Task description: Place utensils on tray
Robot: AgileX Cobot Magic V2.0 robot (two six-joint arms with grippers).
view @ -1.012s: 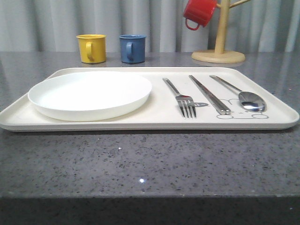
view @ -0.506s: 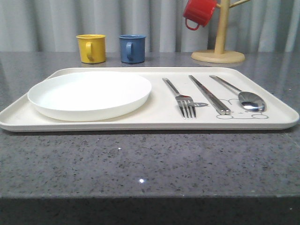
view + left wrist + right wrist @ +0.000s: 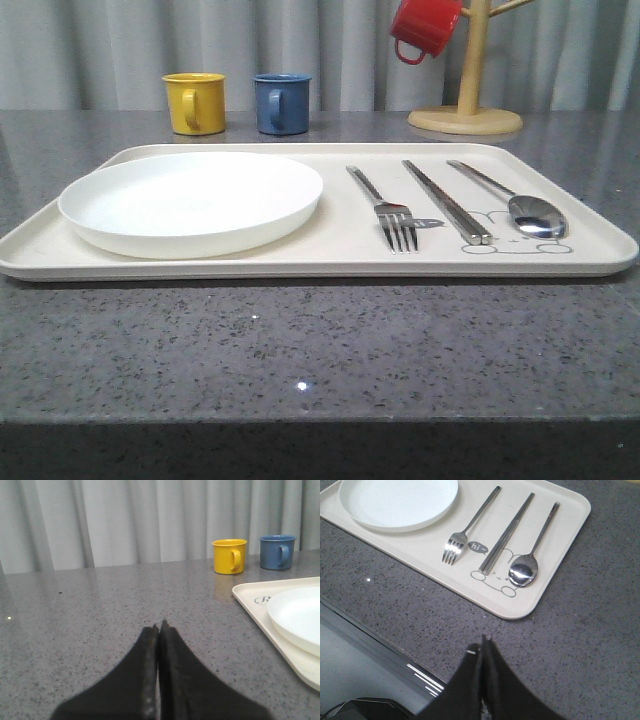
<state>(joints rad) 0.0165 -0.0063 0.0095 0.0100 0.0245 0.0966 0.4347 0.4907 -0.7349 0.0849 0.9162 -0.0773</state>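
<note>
The cream tray [image 3: 340,262] [image 3: 520,611] lies on the grey stone table. On its right half lie a silver fork [image 3: 385,211] [image 3: 465,532], a pair of chopsticks [image 3: 446,202] [image 3: 507,532] and a spoon [image 3: 520,205] [image 3: 532,550], side by side. My right gripper [image 3: 482,642] is shut and empty, above the table near its front edge, short of the tray's near right corner. My left gripper [image 3: 159,626] is shut and empty, low over bare table to the left of the tray [image 3: 260,611].
A round white plate [image 3: 190,200] [image 3: 395,502] [image 3: 300,617] fills the tray's left half. A yellow mug [image 3: 194,102] [image 3: 230,556] and a blue mug [image 3: 281,102] [image 3: 276,551] stand behind the tray. A wooden mug tree [image 3: 468,100] holds a red mug [image 3: 424,28] at back right.
</note>
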